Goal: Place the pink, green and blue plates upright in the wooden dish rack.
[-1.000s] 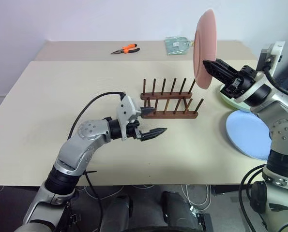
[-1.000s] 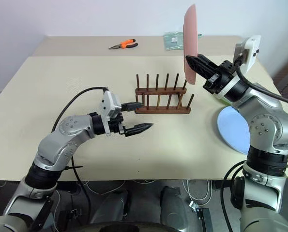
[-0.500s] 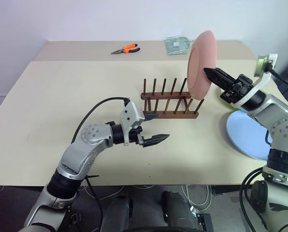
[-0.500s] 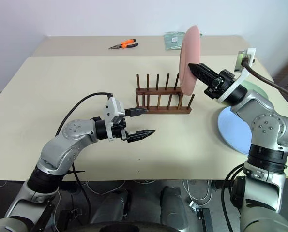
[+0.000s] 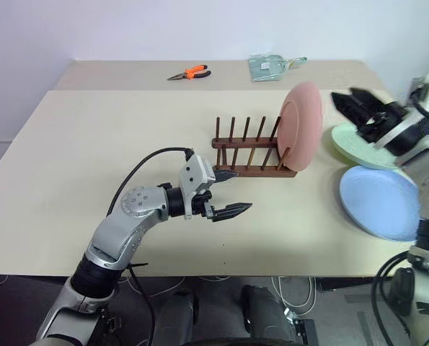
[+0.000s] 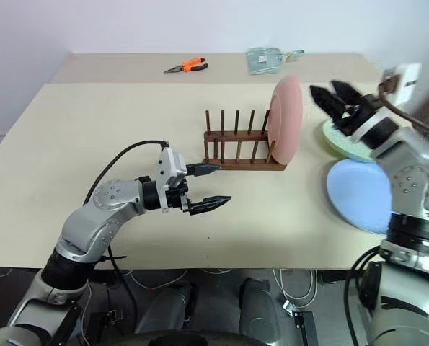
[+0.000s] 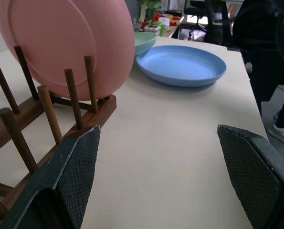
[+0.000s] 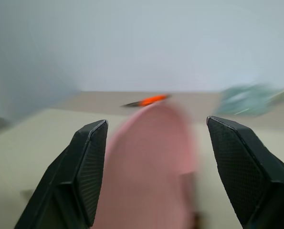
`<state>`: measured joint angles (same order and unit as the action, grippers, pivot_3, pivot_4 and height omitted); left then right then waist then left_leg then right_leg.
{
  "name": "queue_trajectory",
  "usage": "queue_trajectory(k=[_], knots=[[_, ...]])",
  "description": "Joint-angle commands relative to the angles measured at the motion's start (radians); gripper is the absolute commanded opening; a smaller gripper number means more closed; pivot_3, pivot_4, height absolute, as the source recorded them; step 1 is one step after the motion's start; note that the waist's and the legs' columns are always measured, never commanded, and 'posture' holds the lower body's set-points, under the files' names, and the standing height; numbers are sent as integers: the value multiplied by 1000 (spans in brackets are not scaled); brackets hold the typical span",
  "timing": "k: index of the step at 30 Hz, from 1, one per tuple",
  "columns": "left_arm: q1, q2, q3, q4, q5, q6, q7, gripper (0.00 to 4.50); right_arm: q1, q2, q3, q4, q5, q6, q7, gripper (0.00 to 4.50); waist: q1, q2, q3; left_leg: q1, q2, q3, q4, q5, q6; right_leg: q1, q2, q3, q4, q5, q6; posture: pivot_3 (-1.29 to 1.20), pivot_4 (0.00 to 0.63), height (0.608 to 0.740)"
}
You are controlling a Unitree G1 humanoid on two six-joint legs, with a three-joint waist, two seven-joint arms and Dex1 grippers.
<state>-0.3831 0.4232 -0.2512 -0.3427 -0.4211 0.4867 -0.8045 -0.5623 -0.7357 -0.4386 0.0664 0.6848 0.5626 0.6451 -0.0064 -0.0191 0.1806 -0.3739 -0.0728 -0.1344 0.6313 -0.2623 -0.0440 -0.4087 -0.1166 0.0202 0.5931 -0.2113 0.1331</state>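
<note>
The pink plate [image 5: 302, 126] stands on edge at the right end of the wooden dish rack [image 5: 251, 154], leaning against the pegs there, and nothing grips it. My right gripper [image 5: 350, 99] hangs open just right of the plate, clear of its rim; in the right wrist view the plate [image 8: 151, 162] sits beyond the spread fingers. The green plate [image 5: 352, 146] and the blue plate [image 5: 381, 202] lie flat on the table to the right of the rack. My left gripper [image 5: 241, 189] is open and empty, just in front of the rack's left part.
Orange pliers [image 5: 187, 73] and a clear packet [image 5: 269, 66] lie at the far side of the table [image 5: 91, 158]. The blue plate reaches close to the table's right front edge.
The pink plate came down from the air into the rack's right end. My right gripper let go of it, opened and drew back to the right. The left arm barely moved.
</note>
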Motion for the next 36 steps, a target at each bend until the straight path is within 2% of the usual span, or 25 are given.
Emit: queue_trajectory(k=[1,2,6,11,15,16,17,21,24,27,32,35,36], knots=[[2,-3,8,-11,10,-26,-3,4037,69,-84,-46,-31,-77,-62,14,4042,1,0,0,0,0,0,0,0,0,0,0,0,0,0,0,0,150,740],[1,-4,6,-7,12,-28,-5,4037,97,-106,-32,-34,-107,-78,22,4403,-1,0,0,0,0,0,0,0,0,0,0,0,0,0,0,0,150,740],[-32,-15,-12,19,22,-31,-22,4037,224,-246,211,70,-526,-362,-29,4467,-9,0,0,1,0,2,0,0,0,0,0,0,0,-1,0,0,150,740],[-75,-35,-12,45,24,-19,-30,4037,168,-314,408,336,-832,-619,-124,4467,-9,1,0,2,1,5,1,0,0,0,0,2,0,-1,0,0,150,740],[-80,-28,-3,38,19,-7,-33,4037,55,-285,499,554,-943,-722,-175,4467,-11,2,0,2,0,5,0,0,0,0,0,3,0,0,-2,0,150,740],[-77,-26,-2,33,19,-4,-32,4037,34,-281,523,607,-973,-747,-192,3971,-9,2,0,2,0,5,0,0,0,0,0,3,0,0,-2,0,150,740],[-73,-23,-1,27,20,-1,-30,4037,17,-277,546,654,-1002,-773,-208,3674,-9,2,0,2,0,5,0,0,0,0,0,3,0,0,-2,0,150,740],[-59,-17,8,5,18,13,-14,4037,-28,-263,568,751,-1033,-829,-240,1620,-6,1,1,1,0,4,1,0,0,0,0,3,0,0,-2,0,150,740],[-51,-13,8,-6,18,16,-5,4037,-27,-265,558,744,-1023,-841,-234,55,-8,2,1,1,0,5,1,0,0,0,0,4,0,0,-2,0,150,740],[-45,-12,7,-12,19,17,0,4037,12,-284,511,656,-983,-859,-230,17,-9,2,0,2,0,4,0,0,0,0,0,4,0,0,-2,0,150,740],[-47,-15,17,8,30,0,15,4037,71,-239,300,339,-734,-745,-184,17,-10,4,1,2,0,5,1,0,0,0,0,4,1,1,-1,0,150,740],[-50,-16,32,35,39,-18,23,4037,8,-102,100,-43,-192,-389,-148,17,-13,3,2,2,1,4,1,0,0,1,1,4,1,1,0,0,150,740],[-50,-15,35,40,41,-22,25,4037,-2,-80,61,-122,-81,-302,-147,17,-11,4,2,2,1,3,0,0,0,1,1,4,1,2,2,0,150,740]])
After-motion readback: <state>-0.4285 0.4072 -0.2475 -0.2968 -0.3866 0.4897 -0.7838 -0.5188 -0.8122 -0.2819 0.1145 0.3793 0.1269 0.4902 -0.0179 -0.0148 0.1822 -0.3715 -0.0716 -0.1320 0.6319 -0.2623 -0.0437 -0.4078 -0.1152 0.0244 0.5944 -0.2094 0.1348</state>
